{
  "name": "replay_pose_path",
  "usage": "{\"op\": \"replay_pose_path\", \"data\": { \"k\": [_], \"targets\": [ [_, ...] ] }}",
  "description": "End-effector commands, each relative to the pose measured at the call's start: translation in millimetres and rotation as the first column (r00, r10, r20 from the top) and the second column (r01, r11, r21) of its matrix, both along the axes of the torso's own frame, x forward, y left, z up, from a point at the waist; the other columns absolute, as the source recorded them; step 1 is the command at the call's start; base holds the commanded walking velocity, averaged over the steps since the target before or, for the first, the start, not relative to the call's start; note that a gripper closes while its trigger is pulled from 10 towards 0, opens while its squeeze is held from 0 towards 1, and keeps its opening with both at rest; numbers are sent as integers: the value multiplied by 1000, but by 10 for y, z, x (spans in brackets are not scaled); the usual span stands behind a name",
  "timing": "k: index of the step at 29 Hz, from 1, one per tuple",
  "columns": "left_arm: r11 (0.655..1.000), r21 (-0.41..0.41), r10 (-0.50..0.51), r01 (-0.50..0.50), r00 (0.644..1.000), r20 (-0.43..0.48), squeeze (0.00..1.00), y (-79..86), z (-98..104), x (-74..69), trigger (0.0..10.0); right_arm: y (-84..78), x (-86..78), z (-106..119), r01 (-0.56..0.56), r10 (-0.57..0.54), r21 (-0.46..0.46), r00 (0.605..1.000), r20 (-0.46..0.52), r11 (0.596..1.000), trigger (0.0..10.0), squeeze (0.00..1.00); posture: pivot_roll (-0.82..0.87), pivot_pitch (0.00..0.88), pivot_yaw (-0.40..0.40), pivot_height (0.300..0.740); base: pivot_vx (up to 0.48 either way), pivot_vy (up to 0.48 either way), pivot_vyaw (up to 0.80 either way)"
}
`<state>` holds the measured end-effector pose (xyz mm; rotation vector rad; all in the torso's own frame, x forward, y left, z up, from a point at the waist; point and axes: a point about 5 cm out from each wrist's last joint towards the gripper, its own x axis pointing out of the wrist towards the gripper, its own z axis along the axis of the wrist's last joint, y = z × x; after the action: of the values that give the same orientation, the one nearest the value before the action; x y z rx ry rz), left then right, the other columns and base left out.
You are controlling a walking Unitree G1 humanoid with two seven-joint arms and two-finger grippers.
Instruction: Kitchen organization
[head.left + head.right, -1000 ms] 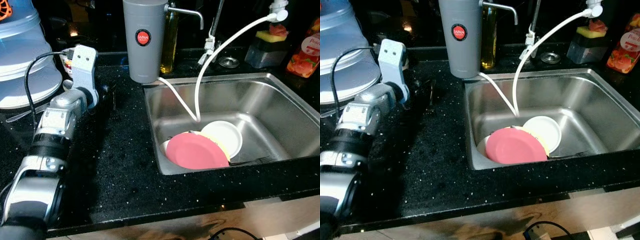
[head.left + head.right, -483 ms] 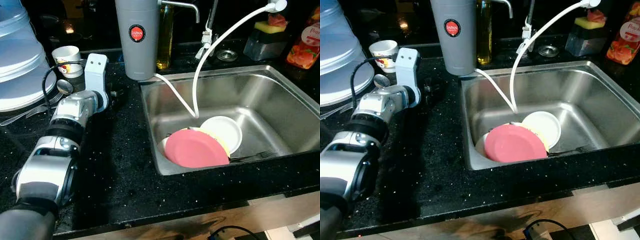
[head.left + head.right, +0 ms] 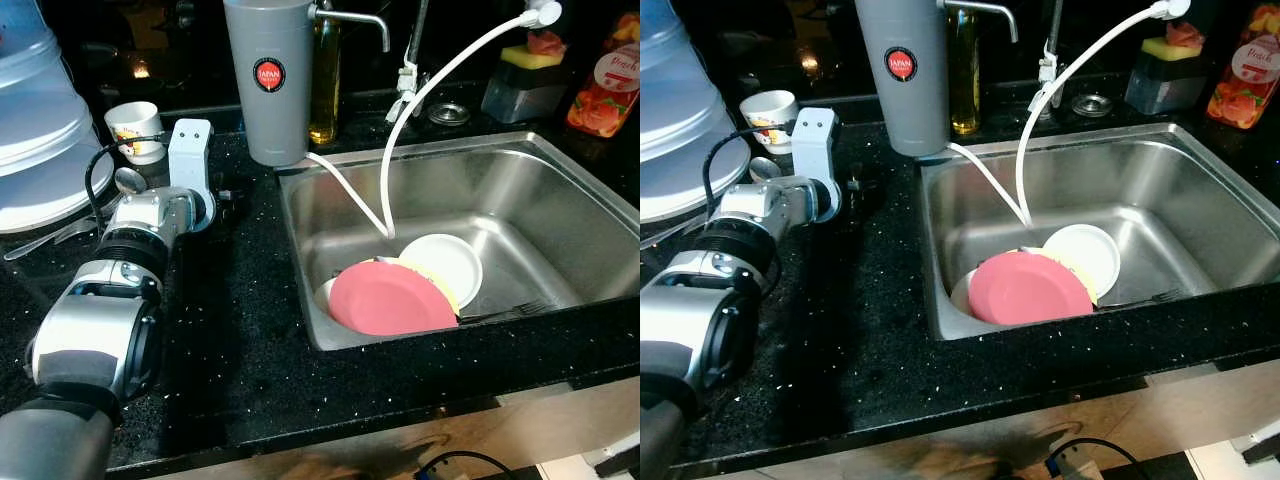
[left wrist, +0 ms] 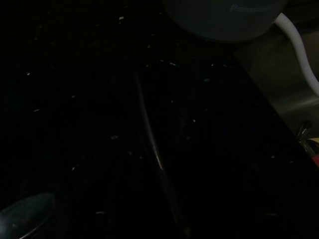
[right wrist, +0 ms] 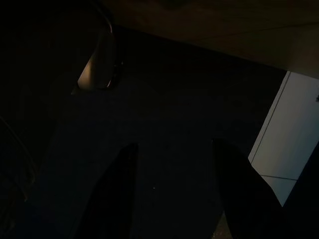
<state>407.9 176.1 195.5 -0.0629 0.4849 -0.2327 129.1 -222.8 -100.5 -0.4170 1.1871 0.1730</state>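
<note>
A pink plate [image 3: 390, 298] lies in the steel sink [image 3: 560, 200] on a yellow plate, with a white dish [image 3: 442, 265] behind it and a fork [image 3: 505, 312] beside it. My left arm lies along the black counter. Its white wrist [image 3: 190, 150] points at the grey water filter [image 3: 266, 80], and my left gripper [image 3: 230, 195] is dark against the counter just left of the sink. The left wrist view is very dark, with a thin shiny line [image 4: 149, 144] on the counter and a spoon bowl [image 4: 25, 216]. My right gripper [image 5: 174, 199] hangs open in the shade.
A cup [image 3: 135, 125] and a spoon [image 3: 128, 180] sit beside my left wrist. Stacked plastic containers [image 3: 35, 130] stand at far left, a fork [image 3: 50, 238] before them. A white hose [image 3: 440, 90] drops into the sink. Oil bottle [image 3: 322, 90], sponge holder [image 3: 525, 85] and red bottle [image 3: 600, 85] line the back.
The camera has shifted. My left wrist has moved right, off the cup it covered, and now lies nearer the grey filter and the sink edge.
</note>
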Motion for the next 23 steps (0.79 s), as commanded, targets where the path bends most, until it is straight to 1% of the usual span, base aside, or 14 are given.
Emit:
{"op": "replay_pose_path", "data": {
  "k": [1,17,23],
  "targets": [
    [1000,-11,4,-6,995,-101,0,0,-224,-68,0,27,17,0,17,-17,13,1000,11,1000,10000,0,-21,13,72,740,0,0,0],
    [1000,-21,-17,14,989,-148,0,14,-319,-109,0,36,34,4,20,-20,14,1000,16,1000,10000,0,-15,8,72,740,0,0,0],
    [999,-45,-14,7,987,-160,0,46,-336,-123,0,37,47,8,17,-18,13,1000,19,1000,10000,0,-12,5,70,740,0,0,0]
  ]
}}
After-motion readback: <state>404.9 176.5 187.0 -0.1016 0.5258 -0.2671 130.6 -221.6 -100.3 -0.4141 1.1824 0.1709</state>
